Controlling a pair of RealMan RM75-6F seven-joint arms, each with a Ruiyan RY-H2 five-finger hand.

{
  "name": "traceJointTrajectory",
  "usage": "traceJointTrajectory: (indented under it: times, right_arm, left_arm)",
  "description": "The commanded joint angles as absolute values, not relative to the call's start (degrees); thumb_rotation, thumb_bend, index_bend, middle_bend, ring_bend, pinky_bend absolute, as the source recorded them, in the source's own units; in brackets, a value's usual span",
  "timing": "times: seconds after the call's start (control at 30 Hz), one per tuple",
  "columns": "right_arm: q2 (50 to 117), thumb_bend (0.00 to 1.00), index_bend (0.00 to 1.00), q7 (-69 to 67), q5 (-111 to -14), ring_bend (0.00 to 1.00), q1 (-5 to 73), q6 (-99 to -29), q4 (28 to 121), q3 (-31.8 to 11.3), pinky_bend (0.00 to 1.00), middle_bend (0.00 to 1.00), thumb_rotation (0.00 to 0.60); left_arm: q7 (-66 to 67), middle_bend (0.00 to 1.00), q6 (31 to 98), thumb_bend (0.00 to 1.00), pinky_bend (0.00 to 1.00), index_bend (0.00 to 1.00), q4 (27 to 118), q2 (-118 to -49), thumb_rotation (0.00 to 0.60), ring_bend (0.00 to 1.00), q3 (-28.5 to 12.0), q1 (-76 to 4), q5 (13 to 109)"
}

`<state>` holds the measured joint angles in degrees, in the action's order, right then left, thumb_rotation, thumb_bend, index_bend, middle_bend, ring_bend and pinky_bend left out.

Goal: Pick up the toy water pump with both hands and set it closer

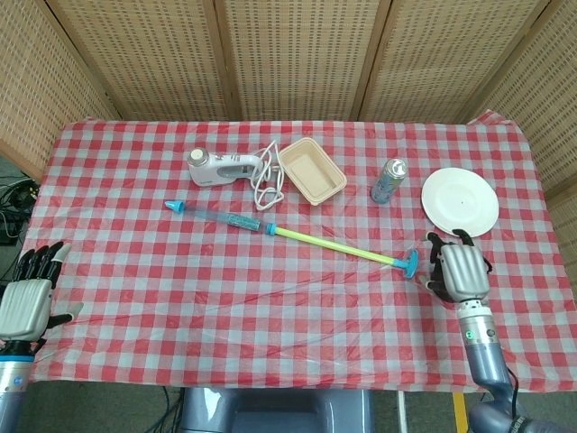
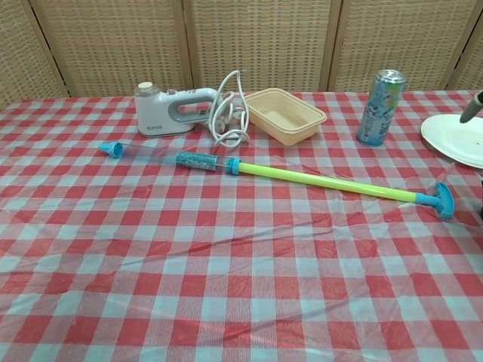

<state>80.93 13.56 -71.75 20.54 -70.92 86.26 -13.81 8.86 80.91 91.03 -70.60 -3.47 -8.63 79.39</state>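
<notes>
The toy water pump (image 1: 288, 234) lies diagonally across the table's middle: a blue nozzle at the left, a clear barrel, a yellow-green rod and a blue T-handle (image 1: 409, 264) at the right. In the chest view the toy water pump (image 2: 302, 179) rests flat on the cloth. My right hand (image 1: 458, 271) hovers just right of the T-handle, fingers apart, holding nothing; a fingertip of the right hand (image 2: 472, 108) shows at the chest view's right edge. My left hand (image 1: 27, 293) is at the table's near left edge, fingers spread, far from the nozzle.
Behind the pump sit a white hand mixer (image 1: 216, 167) with a coiled cord (image 1: 266, 183), a beige container (image 1: 311, 170), a drink can (image 1: 389, 180) and a white plate (image 1: 460, 201) just beyond my right hand. A red checked cloth (image 1: 270, 307) covers the table.
</notes>
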Motion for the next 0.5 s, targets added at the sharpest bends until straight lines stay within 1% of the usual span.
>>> traceJointTrajectory:
  times: [0.03,0.13,0.2,0.5]
  right_arm:
    - [84.59,0.18,0.48,17.51,-66.05,0.87,23.91,-67.45,83.32,-16.52,0.39,0.9,0.6]
    - [86.9,0.19,0.52,18.63,-63.02,0.91,25.35,-65.77,81.16,-17.03,0.42,0.96,0.6]
    - [88.17,0.19,0.55,19.18,-61.52,0.93,26.08,-64.9,79.84,-17.14,0.42,0.97,0.6]
    - [92.43,0.21,0.56,21.42,-57.48,0.94,28.89,-62.34,76.21,-17.34,0.42,0.98,0.6]
  left_arm:
    - [8.49,0.0,80.92,0.19,0.0,0.0,90.58,-70.84,0.6,0.0,-3.75,-8.74,79.29]
    - [8.22,0.0,80.81,0.19,0.0,0.0,90.17,-71.02,0.6,0.0,-3.94,-8.78,79.08]
    - [8.31,0.0,80.44,0.19,0.0,0.0,89.82,-71.18,0.6,0.0,-4.0,-8.89,78.77]
    - [8.35,0.0,79.34,0.19,0.0,0.0,89.33,-71.45,0.6,0.0,-4.25,-9.26,77.89]
